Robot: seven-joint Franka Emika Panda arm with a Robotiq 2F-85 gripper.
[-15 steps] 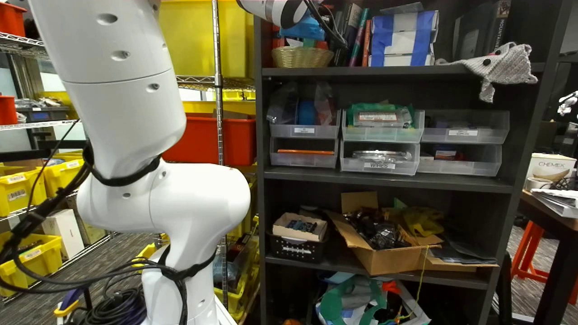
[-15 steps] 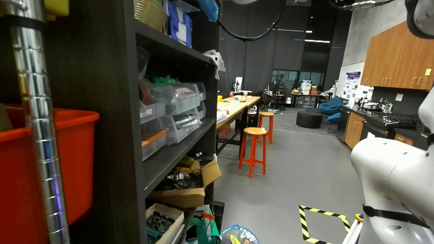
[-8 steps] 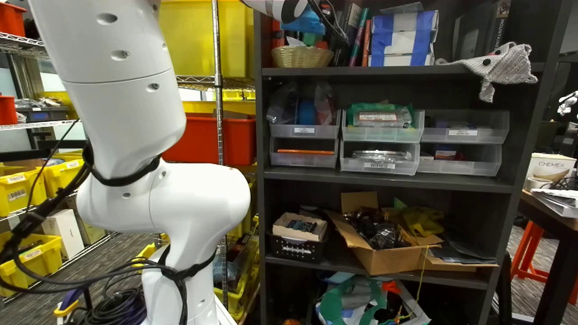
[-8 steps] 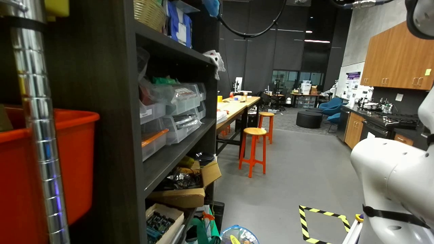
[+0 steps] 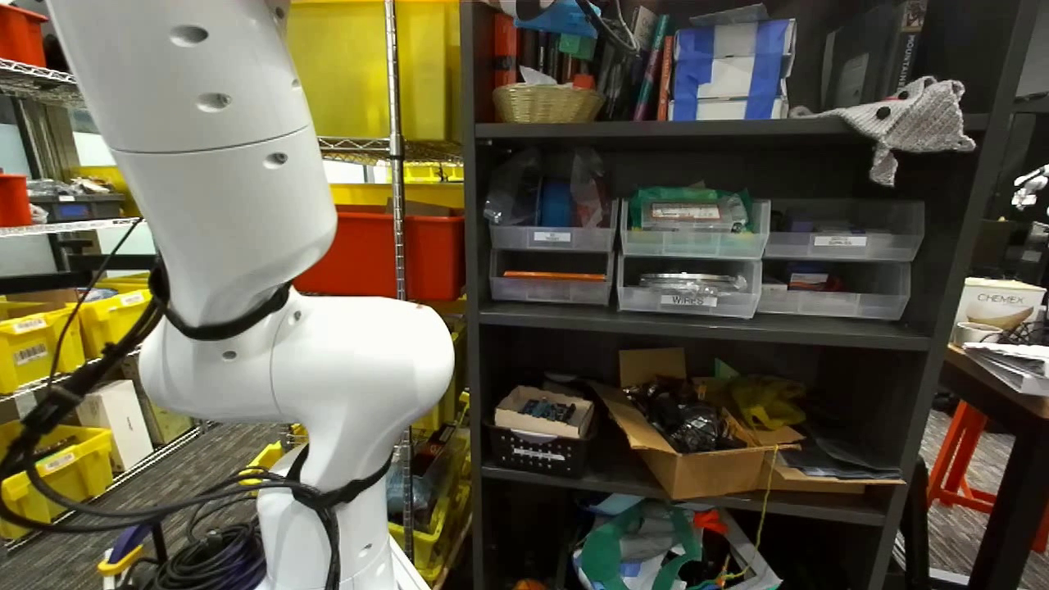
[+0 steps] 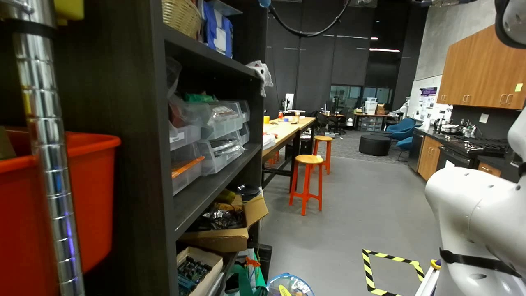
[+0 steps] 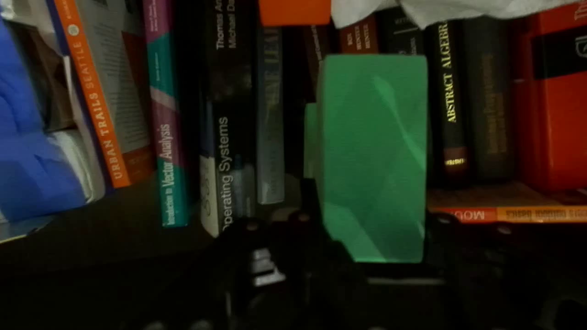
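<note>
We judge that the grasping is done: in the wrist view, the fingers [image 7: 314,224] of the gripper [image 7: 372,211] are clamped on the green block [image 7: 373,151] from both sides. It is not set down anywhere yet; in an exterior view it hangs above the right part of the wicker basket [image 5: 547,105], nearer than the books [image 5: 653,65]. We find it plain and box-like, with flat faces and paler streaks; whether these are light or creases, we cannot tell.
</note>
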